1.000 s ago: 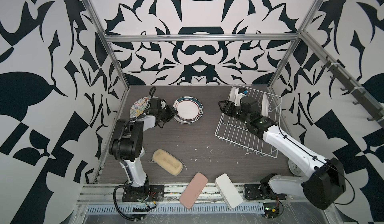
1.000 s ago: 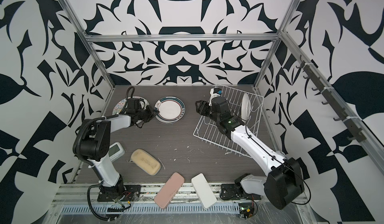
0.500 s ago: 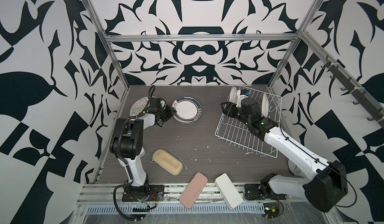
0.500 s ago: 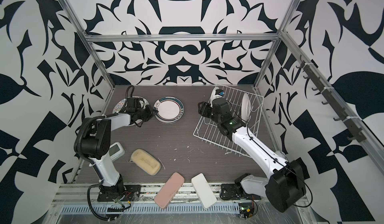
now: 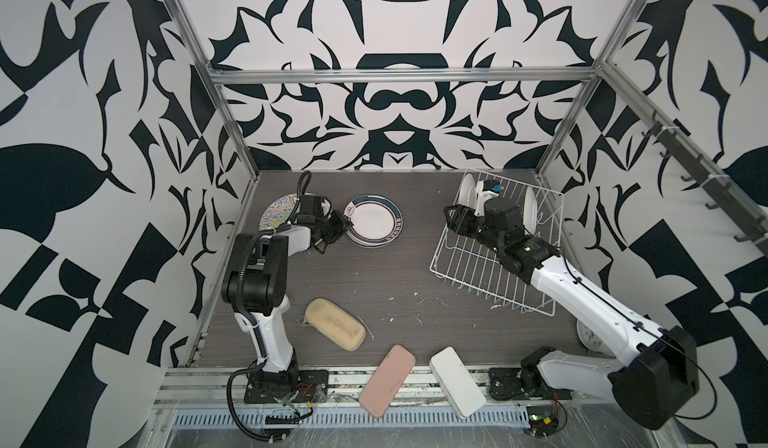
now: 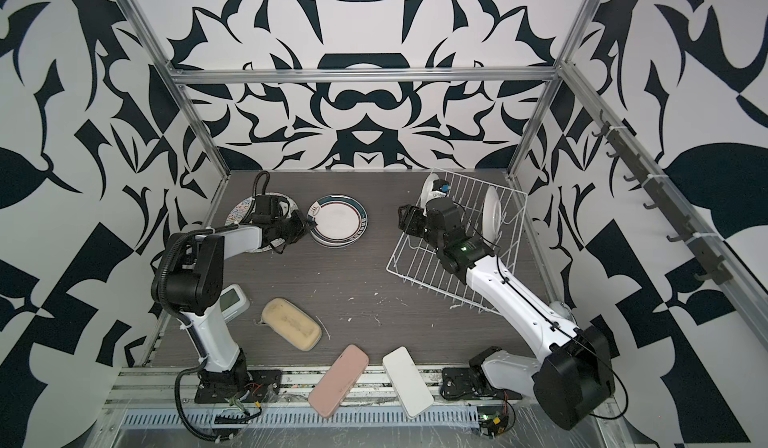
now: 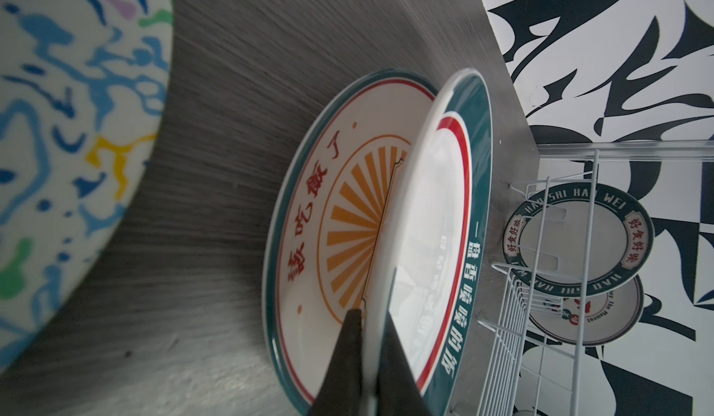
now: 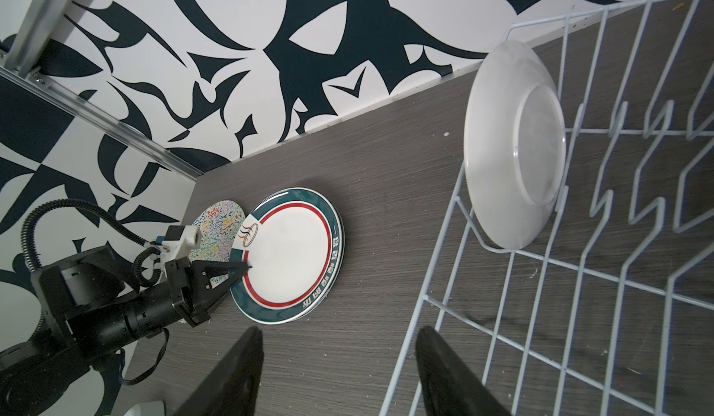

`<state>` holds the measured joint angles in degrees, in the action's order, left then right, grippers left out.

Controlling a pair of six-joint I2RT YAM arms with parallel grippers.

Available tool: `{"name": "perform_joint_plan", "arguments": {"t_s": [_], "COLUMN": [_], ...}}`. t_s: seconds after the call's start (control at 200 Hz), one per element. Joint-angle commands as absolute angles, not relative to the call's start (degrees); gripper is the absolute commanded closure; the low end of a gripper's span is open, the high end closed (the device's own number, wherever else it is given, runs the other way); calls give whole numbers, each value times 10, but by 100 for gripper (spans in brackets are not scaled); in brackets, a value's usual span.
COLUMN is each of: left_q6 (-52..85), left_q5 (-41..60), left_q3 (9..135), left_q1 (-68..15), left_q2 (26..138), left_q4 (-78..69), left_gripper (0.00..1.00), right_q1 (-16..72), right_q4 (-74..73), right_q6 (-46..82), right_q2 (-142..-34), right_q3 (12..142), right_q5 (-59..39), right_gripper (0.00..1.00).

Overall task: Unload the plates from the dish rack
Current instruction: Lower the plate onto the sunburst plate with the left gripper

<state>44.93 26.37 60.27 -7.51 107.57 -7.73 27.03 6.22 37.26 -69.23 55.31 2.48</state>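
We reach our left arm low, well apart from the dish rack, with the left tool clamped on the rim of the green-rimmed plate. Our right arm stretches diagonally over the dish rack. The right tool hangs at the rack's side facing the left arm, jaws spread and empty.
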Motion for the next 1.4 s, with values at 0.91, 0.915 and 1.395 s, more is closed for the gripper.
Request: {"name": "perform_joint_plan", "arguments": {"t_s": [0.91, 0.915, 1.395], "left_q6": [456, 456, 456], "left_q5": [279, 279, 279], "left_q3": [635, 636, 636], "left_q1": [-72, -72, -72], "left_q2": [1105, 1105, 1097], "left_q4": [-95, -95, -90], "left_gripper": [90, 90, 77], "right_q1": [269, 269, 268], "right_q4": [54, 54, 54], "right_q6": [370, 370, 370], "right_q2": [-669, -669, -669], "right_q3": [545, 545, 544], "right_q5": [40, 40, 41], "right_gripper": [33, 33, 32]}}
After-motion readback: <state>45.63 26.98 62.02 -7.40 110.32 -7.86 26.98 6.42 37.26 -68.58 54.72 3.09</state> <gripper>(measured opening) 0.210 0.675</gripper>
